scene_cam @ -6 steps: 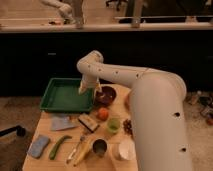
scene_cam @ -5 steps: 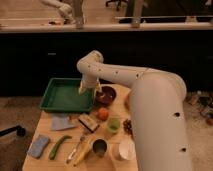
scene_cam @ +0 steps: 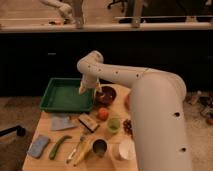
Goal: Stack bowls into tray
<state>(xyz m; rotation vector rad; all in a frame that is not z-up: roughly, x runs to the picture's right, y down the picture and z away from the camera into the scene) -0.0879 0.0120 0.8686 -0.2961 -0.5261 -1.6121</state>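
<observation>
The green tray (scene_cam: 64, 95) lies at the table's back left. The dark maroon bowl (scene_cam: 106, 95) sits on the table just right of the tray. A sliver of an orange-brown bowl (scene_cam: 127, 102) shows further right, mostly hidden behind my arm. My gripper (scene_cam: 85, 89) hangs down from the white arm over the tray's right rim, just left of the maroon bowl. Nothing shows in it.
On the table in front stand an orange fruit (scene_cam: 103, 114), a green cup (scene_cam: 114, 124), a steel cup (scene_cam: 99, 146) and a white cup (scene_cam: 125, 149). A banana (scene_cam: 82, 150), a cucumber (scene_cam: 57, 147), two cloths (scene_cam: 39, 146) and a brown block (scene_cam: 89, 122) lie nearby. My arm covers the right side.
</observation>
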